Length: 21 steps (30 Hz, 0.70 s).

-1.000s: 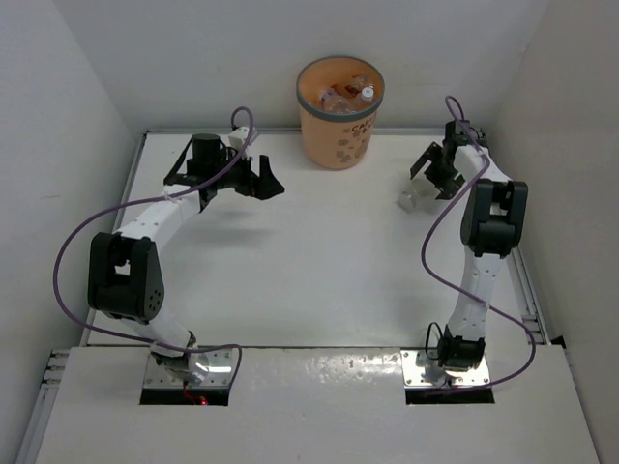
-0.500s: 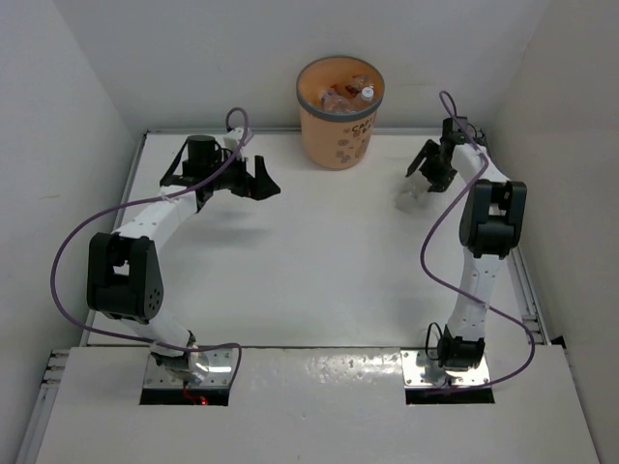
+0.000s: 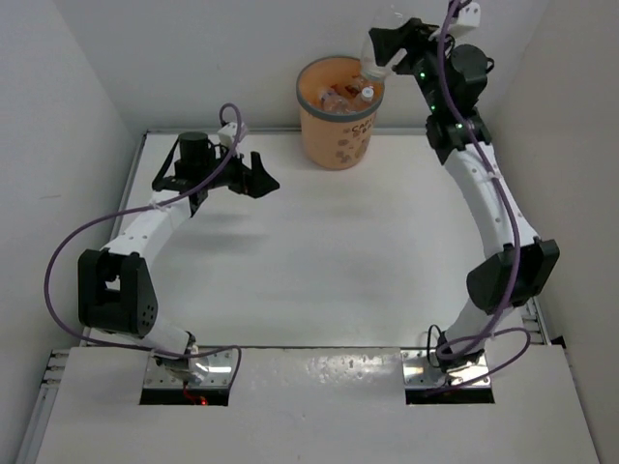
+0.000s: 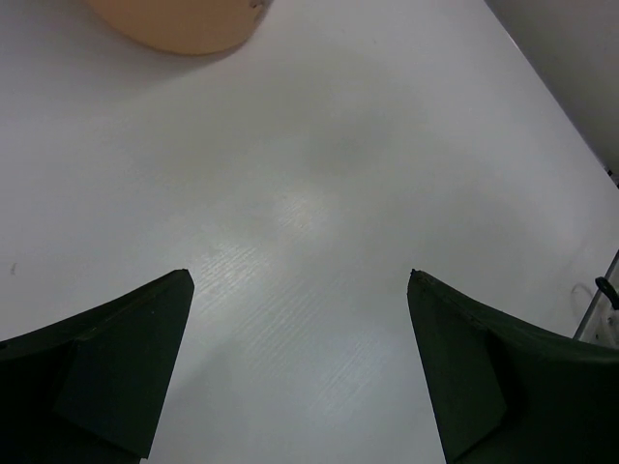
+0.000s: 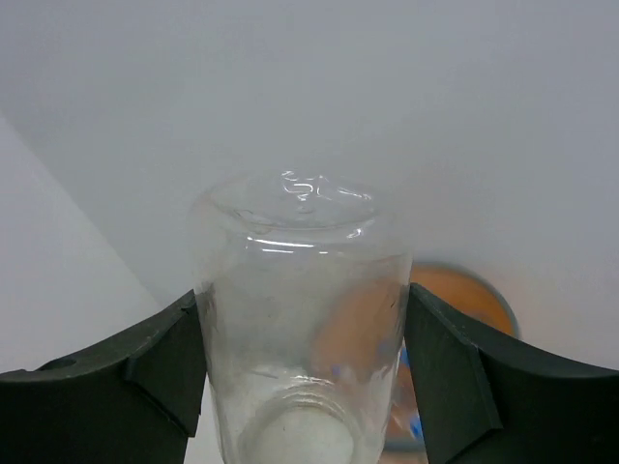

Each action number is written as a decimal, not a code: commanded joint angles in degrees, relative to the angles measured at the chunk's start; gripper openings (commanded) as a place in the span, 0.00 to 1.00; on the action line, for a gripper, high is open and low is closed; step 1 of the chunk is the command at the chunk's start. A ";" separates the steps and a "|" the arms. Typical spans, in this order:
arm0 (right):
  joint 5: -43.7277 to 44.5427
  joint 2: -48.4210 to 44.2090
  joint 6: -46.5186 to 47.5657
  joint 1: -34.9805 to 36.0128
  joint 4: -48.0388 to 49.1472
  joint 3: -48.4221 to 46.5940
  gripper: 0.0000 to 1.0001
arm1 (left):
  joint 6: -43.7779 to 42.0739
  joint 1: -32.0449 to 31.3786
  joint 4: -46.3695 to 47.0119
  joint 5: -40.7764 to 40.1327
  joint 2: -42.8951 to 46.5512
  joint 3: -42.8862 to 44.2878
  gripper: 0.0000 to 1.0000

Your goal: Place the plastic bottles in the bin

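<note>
Clamped on a clear bottle (image 5: 302,290) above the right rim of the bin (image 3: 334,135) by the surface's (image 3: 329,242) far edge, the right end effector (image 3: 387,43) risks bouncing it outside if released off-centre; the left end effector (image 4: 299,275) gapes empty.

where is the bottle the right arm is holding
Top view, upper right: the clear bottle is held between the fingers of the right gripper, over the bin's right rim.
</note>
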<state>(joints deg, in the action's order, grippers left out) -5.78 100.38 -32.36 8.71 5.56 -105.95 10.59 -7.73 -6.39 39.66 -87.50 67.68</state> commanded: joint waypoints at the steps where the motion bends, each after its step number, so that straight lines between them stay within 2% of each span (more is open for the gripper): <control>1: 7.71 -1.59 10.81 5.34 22.79 4.43 0.00 | 0.13 0.52 1.82 1.12 3.13 -1.50 1.00; 3: 10.52 -1.15 13.63 7.27 26.32 5.58 0.00 | 0.13 0.52 1.82 1.12 3.74 -2.03 1.00; 4: 11.22 -0.71 14.16 8.16 32.35 6.10 0.00 | 0.13 0.52 2.34 1.12 3.74 -2.55 1.00; 6: 13.68 1.83 16.80 9.48 35.47 6.28 0.00 | 0.13 0.52 2.35 1.12 3.74 -2.55 1.00; 11: 14.92 8.07 22.66 12.29 57.59 8.91 0.00 | 0.13 0.52 2.88 0.59 3.74 -2.55 1.00; 14: 15.71 9.66 24.19 13.61 61.84 10.58 0.00 | -0.39 1.04 2.88 0.59 3.74 -3.08 1.00; 21: 14.75 4.13 21.11 14.58 60.79 18.23 0.00 | -0.92 1.57 2.88 0.59 3.74 -3.61 1.00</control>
<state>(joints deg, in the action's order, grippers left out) 8.80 110.83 -11.11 22.90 58.54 -89.45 10.52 -6.74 -5.52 39.64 -85.80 64.31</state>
